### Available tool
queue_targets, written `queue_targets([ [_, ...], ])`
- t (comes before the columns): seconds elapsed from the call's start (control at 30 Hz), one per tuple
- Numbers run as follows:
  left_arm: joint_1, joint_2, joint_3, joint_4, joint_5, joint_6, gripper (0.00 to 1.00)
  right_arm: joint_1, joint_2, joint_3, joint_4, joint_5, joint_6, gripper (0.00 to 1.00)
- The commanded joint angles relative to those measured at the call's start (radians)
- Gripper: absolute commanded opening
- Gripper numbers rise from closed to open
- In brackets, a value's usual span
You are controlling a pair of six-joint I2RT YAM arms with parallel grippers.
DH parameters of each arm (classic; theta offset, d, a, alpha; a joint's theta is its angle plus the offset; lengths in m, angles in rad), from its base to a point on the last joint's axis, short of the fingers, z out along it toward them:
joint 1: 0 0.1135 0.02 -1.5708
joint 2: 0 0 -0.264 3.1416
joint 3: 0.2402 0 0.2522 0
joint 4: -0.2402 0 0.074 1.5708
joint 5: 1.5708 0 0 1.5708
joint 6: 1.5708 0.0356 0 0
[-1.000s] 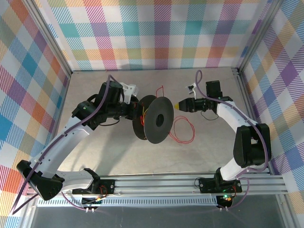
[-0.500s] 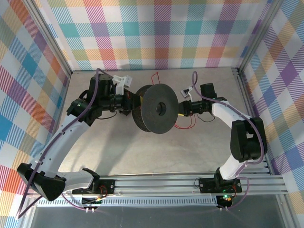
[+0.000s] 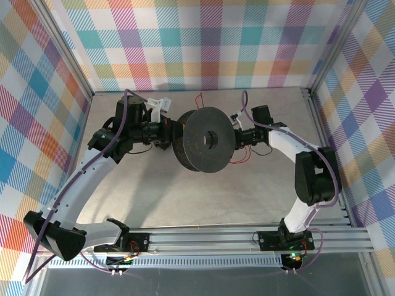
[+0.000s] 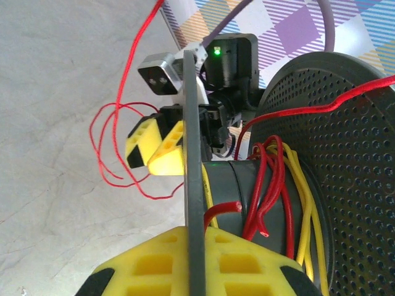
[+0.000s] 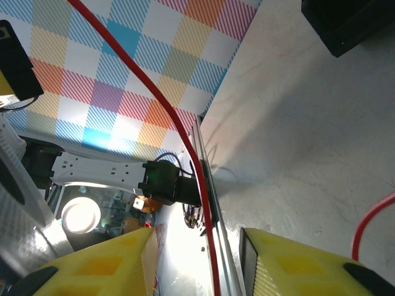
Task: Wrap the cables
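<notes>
We see the grey table (image 3: 185,197) and, over its middle, the spool (image 3: 210,139), a dark perforated reel held on edge between our two arms. Our left gripper (image 3: 168,131) reaches it from the left. In the left wrist view its yellow fingers (image 4: 247,274) are closed on the thin rim of one flange, which runs up between them. Our right gripper (image 3: 238,137) sits just beside the spool's right face. In the right wrist view its fingers (image 5: 296,265) stand apart and clamp nothing, and one of the cables (image 5: 203,197), a red strand, runs through the gap. More red and some yellow lie in a few turns round the spool's hub. Loose red loops spill onto the table just below the right gripper, and one red end sticks up behind the spool.
</notes>
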State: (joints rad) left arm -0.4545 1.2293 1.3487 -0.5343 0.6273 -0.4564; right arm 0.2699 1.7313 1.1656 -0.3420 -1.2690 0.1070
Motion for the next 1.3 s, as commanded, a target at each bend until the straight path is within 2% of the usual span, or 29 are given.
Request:
queue_targets([
  [0.0, 0.014, -0.022, 0.010, 0.102, 0.062, -0.026, 0.00, 0.023, 0.027, 0.035, -0.042, -0.034, -0.041, 0.39],
  [0.27, 0.025, -0.036, 0.003, 0.110, 0.069, -0.029, 0.00, 0.029, 0.054, 0.024, -0.046, -0.021, -0.035, 0.38],
  [0.93, 0.030, -0.044, -0.042, 0.196, 0.104, -0.067, 0.00, 0.099, 0.136, 0.041, 0.000, -0.105, 0.010, 0.36],
  [1.27, 0.044, -0.056, -0.081, 0.266, 0.127, -0.107, 0.00, 0.124, 0.132, 0.022, 0.084, -0.182, 0.069, 0.41],
])
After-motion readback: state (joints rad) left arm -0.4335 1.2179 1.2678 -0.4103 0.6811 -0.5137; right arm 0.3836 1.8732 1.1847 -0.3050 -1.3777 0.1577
